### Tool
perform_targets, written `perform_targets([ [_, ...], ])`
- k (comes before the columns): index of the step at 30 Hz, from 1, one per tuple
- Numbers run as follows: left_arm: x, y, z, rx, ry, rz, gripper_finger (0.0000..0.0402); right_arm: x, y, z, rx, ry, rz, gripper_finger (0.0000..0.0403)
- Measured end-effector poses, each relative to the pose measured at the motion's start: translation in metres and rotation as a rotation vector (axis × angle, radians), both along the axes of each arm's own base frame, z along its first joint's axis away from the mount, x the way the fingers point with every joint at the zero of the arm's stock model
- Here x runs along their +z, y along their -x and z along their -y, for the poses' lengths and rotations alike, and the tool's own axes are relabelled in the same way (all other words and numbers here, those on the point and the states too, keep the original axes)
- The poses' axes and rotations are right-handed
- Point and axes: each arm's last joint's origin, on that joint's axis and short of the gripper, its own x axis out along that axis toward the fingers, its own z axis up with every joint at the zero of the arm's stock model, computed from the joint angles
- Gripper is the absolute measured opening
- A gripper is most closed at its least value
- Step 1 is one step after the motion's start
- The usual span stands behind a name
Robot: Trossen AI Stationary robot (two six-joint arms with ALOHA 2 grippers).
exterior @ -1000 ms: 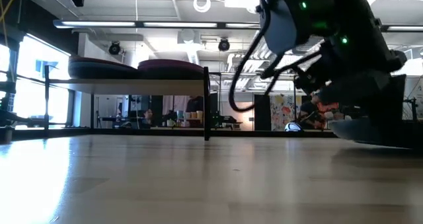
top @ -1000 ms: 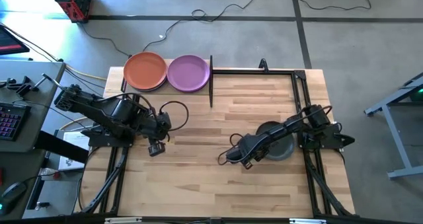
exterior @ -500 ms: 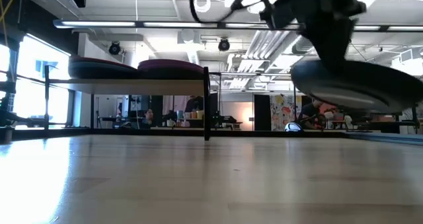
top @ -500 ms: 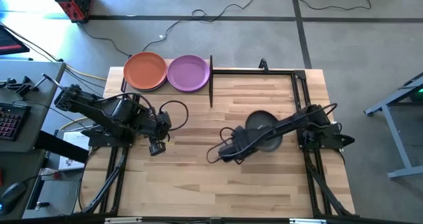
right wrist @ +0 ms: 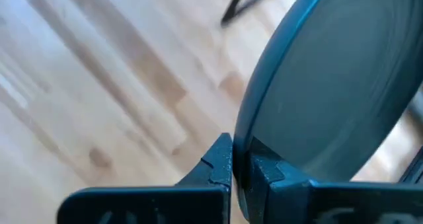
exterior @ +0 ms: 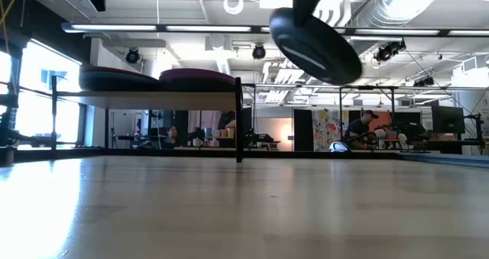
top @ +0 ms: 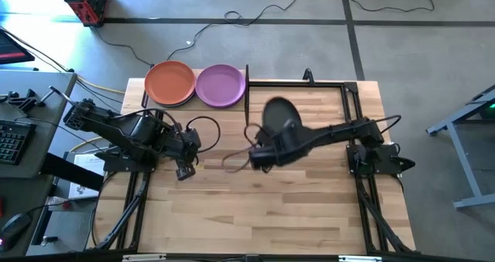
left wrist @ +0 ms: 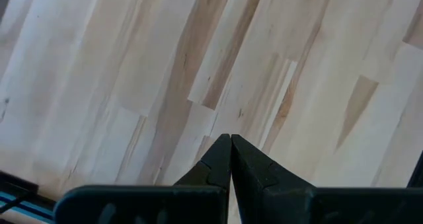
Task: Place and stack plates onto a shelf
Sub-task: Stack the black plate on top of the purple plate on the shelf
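A dark grey plate (top: 280,117) is carried in the air over the table's middle by my right gripper (right wrist: 232,159), which is shut on it; in the low view the plate (exterior: 315,45) hangs high and tilted. On the shelf (top: 246,92) at the far left sit an orange plate (top: 170,82), on top of darker plates, and a purple plate (top: 221,85); the low view shows both stacks (exterior: 157,80) on the raised panel. My left gripper (left wrist: 230,148) hovers shut over bare wood at the table's left. The light blue plate is out of view. My right gripper pinches the dark grey plate by its rim (right wrist: 243,145), the rim's edge standing between the two fingers. The plate is lifted clear of the table and tilted, reaching out beyond the fingers toward the far edge.
A black metal frame (top: 309,83) runs along the far edge and down the right side (top: 352,111). The shelf's black post (exterior: 239,120) stands beside the purple stack. Bare tabletop (top: 255,208) spreads across the near half.
My right gripper has lifted the dark grey plate off the table's right side and swung it up and toward the left and far edge, nearing the shelf. The plate went from low and flat to high and tilted. The left arm stayed still.
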Motion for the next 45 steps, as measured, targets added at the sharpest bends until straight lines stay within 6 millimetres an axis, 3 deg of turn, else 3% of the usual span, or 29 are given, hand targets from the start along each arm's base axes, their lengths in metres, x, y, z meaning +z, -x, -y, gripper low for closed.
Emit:
perform_targets([
  [8, 0.003, -0.012, -0.011, 0.071, 0.022, 0.1, 0.0, 0.052, -0.005, 0.056, 0.157, 0.174, 0.038, 0.0],
  [14, 0.005, -0.018, -0.021, 0.191, 0.059, 0.146, 0.0, 0.078, -0.006, 0.103, 0.316, 0.286, 0.011, 0.0],
  [20, 0.003, -0.015, -0.023, 0.227, 0.133, 0.093, 0.0, 0.085, -0.014, 0.139, 0.573, 0.338, 0.01, 0.0],
  [28, -0.001, -0.002, -0.017, 0.347, 0.193, -0.032, 0.0, 0.092, -0.022, 0.171, 0.827, 0.444, 0.029, 0.0],
  [37, -0.002, 0.004, -0.008, 0.445, 0.212, -0.055, 0.0, 0.095, -0.03, 0.187, 1.101, 0.539, 0.082, 0.0],
  [45, -0.001, 0.002, -0.005, 0.507, 0.209, -0.003, 0.0, 0.068, -0.047, 0.192, 1.3, 0.535, -0.043, 0.0],
])
